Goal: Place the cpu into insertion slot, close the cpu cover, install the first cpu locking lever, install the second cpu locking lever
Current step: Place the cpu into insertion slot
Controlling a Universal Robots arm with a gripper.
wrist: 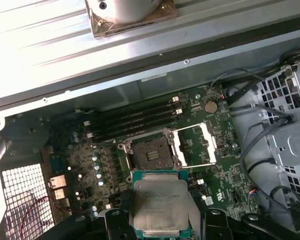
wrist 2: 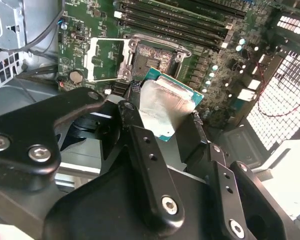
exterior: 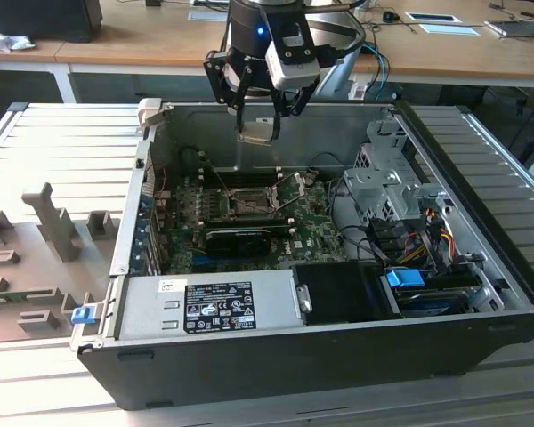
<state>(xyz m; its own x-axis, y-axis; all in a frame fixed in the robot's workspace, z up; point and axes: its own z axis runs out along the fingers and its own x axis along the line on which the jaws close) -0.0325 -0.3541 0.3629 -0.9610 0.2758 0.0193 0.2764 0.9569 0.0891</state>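
The gripper, jaws pinching the cpu by two opposite edges, hangs above the open case, well clear of the uncovered insertion slot, with the cpu cover swung open at the slot's side toward the exterior view's right.
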